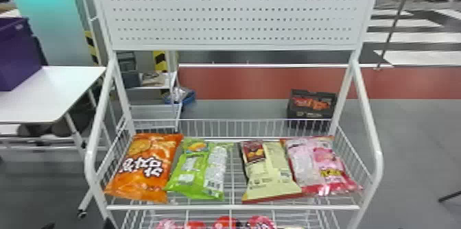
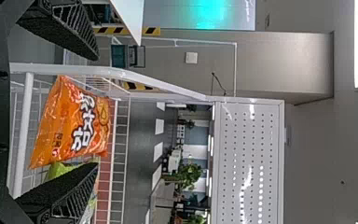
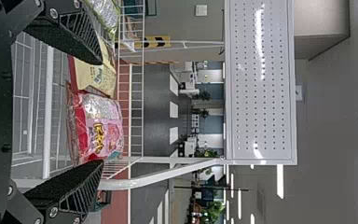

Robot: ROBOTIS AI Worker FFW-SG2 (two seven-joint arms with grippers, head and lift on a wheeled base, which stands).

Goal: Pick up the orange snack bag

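Note:
The orange snack bag lies face up at the left end of the white wire basket, beside a green bag. Dark fingertips of my left gripper just show at the bottom left edge in the head view. In the left wrist view, the left gripper is open, and the orange bag appears beyond it, framed between the fingers, with nothing held. My right gripper stands open in the right wrist view, facing the pink bag at the basket's other end, also holding nothing.
A cream bag lies between the green and pink bags. The basket's front rail and slanting side tubes bound the rack, with a perforated panel above. Red and pink packages sit lower down. A white table stands left.

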